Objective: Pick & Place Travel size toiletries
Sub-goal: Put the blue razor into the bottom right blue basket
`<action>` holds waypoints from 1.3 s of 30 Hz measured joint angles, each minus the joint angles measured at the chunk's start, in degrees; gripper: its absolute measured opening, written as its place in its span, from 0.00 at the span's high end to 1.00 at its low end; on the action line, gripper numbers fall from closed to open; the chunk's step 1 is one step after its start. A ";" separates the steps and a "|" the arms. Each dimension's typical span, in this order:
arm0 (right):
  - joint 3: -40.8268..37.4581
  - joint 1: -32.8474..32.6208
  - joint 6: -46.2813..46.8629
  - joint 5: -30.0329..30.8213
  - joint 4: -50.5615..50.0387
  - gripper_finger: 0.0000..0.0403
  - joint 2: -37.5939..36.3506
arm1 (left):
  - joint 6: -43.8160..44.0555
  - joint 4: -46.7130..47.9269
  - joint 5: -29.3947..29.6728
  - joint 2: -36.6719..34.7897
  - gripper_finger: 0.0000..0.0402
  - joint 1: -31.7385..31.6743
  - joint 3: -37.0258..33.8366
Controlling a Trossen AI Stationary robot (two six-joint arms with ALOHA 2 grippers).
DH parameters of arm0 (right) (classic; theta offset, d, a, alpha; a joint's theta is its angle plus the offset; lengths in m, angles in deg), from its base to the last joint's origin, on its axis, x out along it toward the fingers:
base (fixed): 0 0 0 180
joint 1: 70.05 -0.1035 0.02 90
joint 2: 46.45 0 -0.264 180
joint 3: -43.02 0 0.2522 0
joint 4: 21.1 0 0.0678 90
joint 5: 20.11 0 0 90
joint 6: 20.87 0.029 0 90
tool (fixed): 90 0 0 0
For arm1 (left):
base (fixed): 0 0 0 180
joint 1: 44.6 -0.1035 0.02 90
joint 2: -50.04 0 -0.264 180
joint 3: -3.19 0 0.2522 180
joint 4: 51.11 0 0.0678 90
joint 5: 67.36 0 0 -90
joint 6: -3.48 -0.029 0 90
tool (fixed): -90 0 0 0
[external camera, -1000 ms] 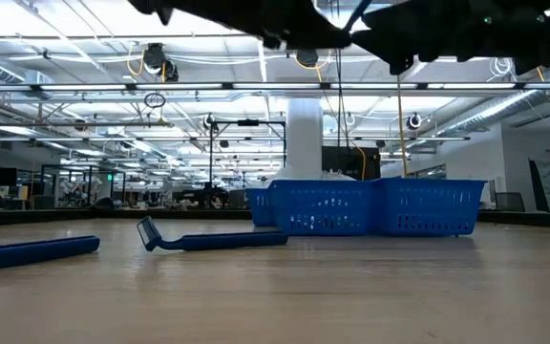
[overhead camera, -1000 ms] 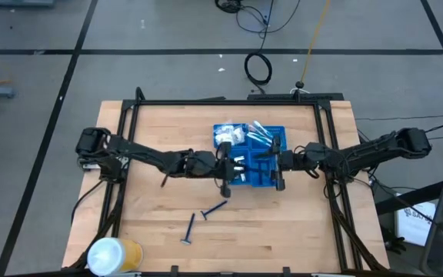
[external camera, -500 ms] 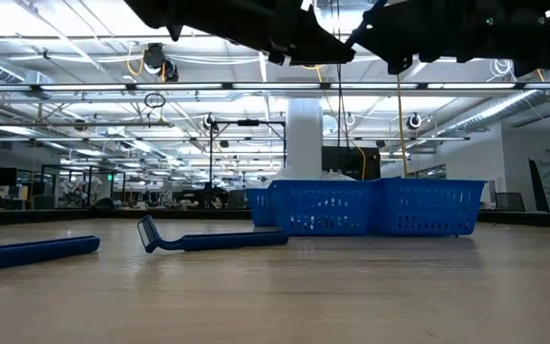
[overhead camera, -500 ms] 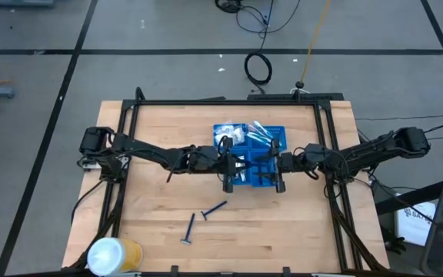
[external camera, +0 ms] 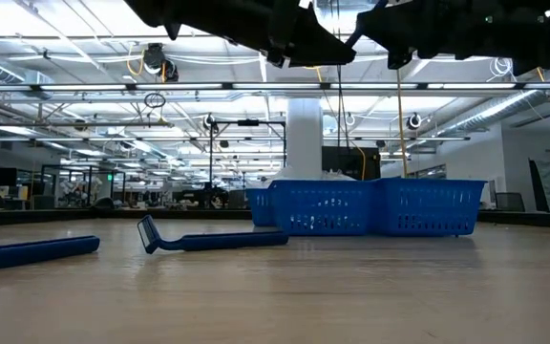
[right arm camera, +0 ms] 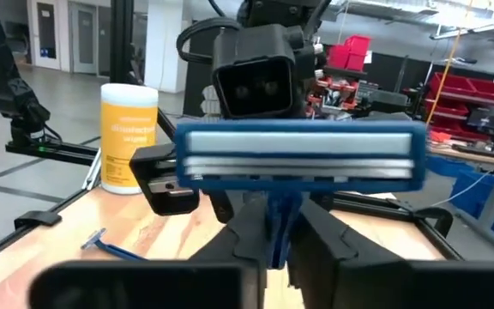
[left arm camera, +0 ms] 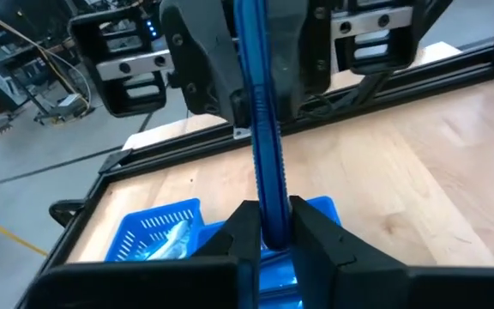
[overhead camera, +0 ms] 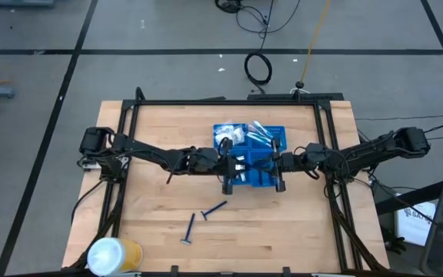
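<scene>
Big open lab behind worktop. Razor pinched by both left tool and right tool above tray. Early release could mean drop outside.

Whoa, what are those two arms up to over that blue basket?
Both arms meet above the blue tray. The left tool and the right tool are each clamped on the same blue razor, as in a handover. Two more razors lie on the wooden table.
</scene>
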 joint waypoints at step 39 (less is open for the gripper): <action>8.24 8.74 19.44 -7.26 -56.43 0.92 -3.23 | 34.72 48.79 37.12 -7.17 0.39 2.48 0.68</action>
